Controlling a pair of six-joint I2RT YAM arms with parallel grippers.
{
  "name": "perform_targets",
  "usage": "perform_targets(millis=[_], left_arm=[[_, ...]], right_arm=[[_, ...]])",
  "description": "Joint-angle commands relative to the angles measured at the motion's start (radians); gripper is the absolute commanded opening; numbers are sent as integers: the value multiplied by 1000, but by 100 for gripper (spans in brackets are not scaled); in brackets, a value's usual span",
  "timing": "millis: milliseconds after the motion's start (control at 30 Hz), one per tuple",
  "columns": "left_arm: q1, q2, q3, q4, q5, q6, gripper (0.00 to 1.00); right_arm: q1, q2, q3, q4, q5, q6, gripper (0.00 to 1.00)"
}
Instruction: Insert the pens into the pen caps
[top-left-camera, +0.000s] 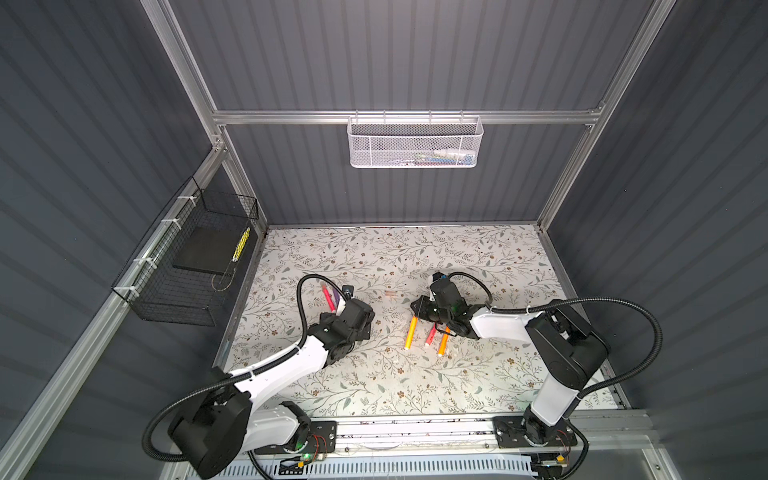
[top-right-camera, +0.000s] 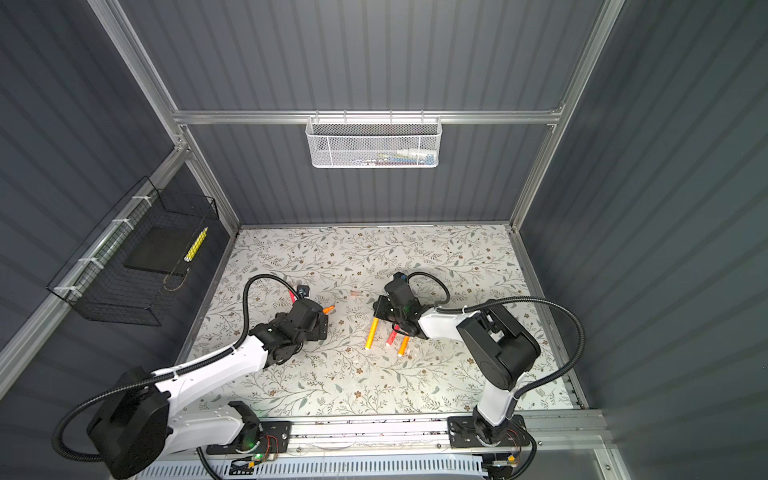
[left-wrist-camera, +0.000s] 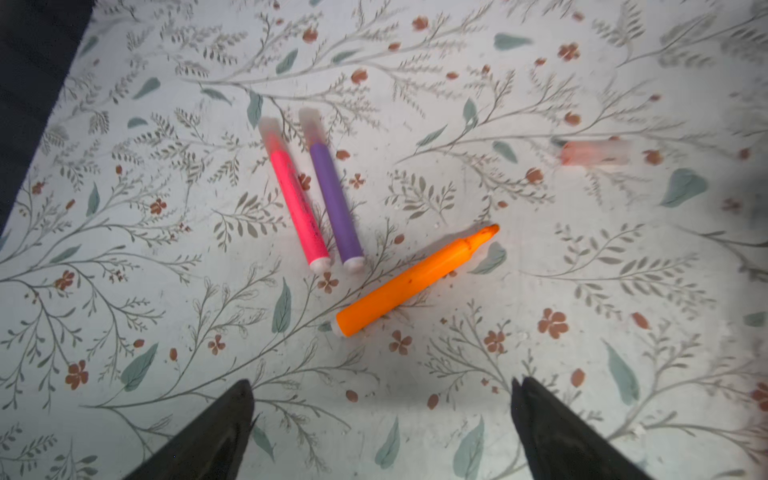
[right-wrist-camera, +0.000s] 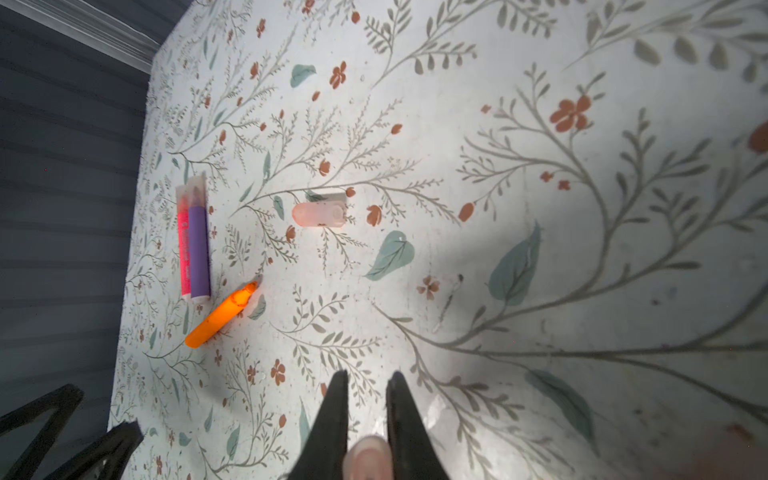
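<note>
On the far left part of the floral mat (top-left-camera: 374, 386), close to its left edge and the dark wall (left-wrist-camera: 33, 62), the pink pen (left-wrist-camera: 296, 199) and the purple pen (left-wrist-camera: 334, 199) lie side by side, almost touching. Each one has a pale cap on one end. Just beside them the orange pen (left-wrist-camera: 415, 280) lies slanted, its tip bare. My left pincer (left-wrist-camera: 381, 384) hangs over the mat close to these three, jaws wide, nothing between them.

Between the two pincers, a little farther out, a loose cap (right-wrist-camera: 319, 214) lies on its side; the left wrist view gives it only as a blur. My right pincer (right-wrist-camera: 369, 376) is narrow, and the capped end of a held yellow pen sits between the fingers (right-wrist-camera: 332, 415), low near their roots. The top views show the pen too, and in the right wrist view the picture's edge cuts the cap.

For moving I have the broad bare mat on the near side and the far strip before the back wall (top-left-camera: 395, 187).

Both top views show three more pens at the right arm (top-left-camera: 498, 324): the held yellow pen (top-left-camera: 410, 332), a red pen (top-left-camera: 431, 336) and a second orange pen (top-left-camera: 444, 343), nearly parallel. The arm covers their far ends, so I cannot tell if caps are on the red and orange ones. In a top view the left wrist (top-right-camera: 303, 316) hides the orange pen (top-right-camera: 329, 309) except its tip.
</note>
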Motion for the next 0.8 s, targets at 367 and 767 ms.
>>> perform_targets(millis=[367,767], left_arm=[[101,230,164,18,222,84,91],[119,397,244,1,244,100,87]], right_arm=[[-13,42,51,-296,130,-64,23],[-17,-1,56,-309,156,-65,54]])
